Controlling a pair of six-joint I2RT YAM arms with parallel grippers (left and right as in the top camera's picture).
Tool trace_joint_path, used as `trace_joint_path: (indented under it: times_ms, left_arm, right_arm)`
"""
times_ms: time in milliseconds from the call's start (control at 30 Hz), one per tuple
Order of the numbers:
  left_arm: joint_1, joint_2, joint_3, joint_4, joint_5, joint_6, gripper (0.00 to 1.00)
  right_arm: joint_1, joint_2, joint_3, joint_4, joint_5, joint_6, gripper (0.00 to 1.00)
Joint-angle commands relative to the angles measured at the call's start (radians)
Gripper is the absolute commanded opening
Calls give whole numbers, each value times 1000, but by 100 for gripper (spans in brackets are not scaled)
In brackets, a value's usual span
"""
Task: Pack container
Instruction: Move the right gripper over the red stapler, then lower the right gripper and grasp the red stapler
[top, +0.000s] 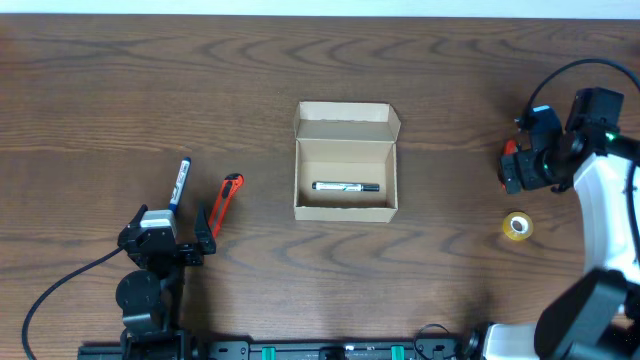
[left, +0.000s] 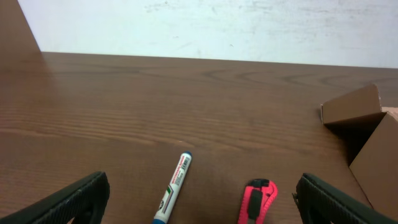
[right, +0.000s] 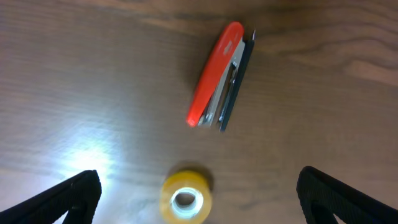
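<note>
The container (top: 345, 210), a tan cardboard box with its lid flaps folded back, stands open at the table's centre. A marker (top: 345, 187) lies inside it. In the left wrist view one corner of the container (left: 364, 134) shows at the right edge. My left gripper (top: 168, 238) (left: 202, 208) is open near the front left, above a blue-capped marker (left: 174, 186) (top: 179, 183) and a red utility knife (left: 258, 202) (top: 227, 200). At the right, my right gripper (top: 520, 150) (right: 202, 208) hangs open over a yellow tape roll (right: 185, 198) (top: 516, 226) and a red stapler (right: 221, 78).
The dark wooden table (top: 450, 80) carries everything. A black cable (top: 60, 285) trails from the left gripper, and another cable (top: 560, 75) loops above the right arm. The white right arm (top: 605, 210) rises along the right edge.
</note>
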Motion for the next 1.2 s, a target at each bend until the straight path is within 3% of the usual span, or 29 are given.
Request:
trace_joint_path:
  times_ms: [0, 367, 567, 833, 1033, 1167]
  left_arm:
    - [0, 2, -22, -34, 1, -7, 95]
    - [0, 2, -22, -33, 21, -8, 96]
    - [0, 2, -22, -32, 27, -8, 95]
    - [0, 2, -22, -32, 28, -8, 95]
    - [0, 2, -22, -31, 28, -8, 95]
    - [0, 2, -22, -31, 31, -8, 95]
  right_arm:
    - [-23, 62, -3, 18, -31, -28, 99]
    - [-23, 189, -2, 93, -19, 241, 99]
    - [-23, 215, 21, 87, 38, 251, 91]
    - [-27, 303, 166, -29, 29, 266, 92]
    - [-29, 464, 378, -209, 26, 271, 91]
    - [-29, 534, 423, -230, 9, 285, 91]
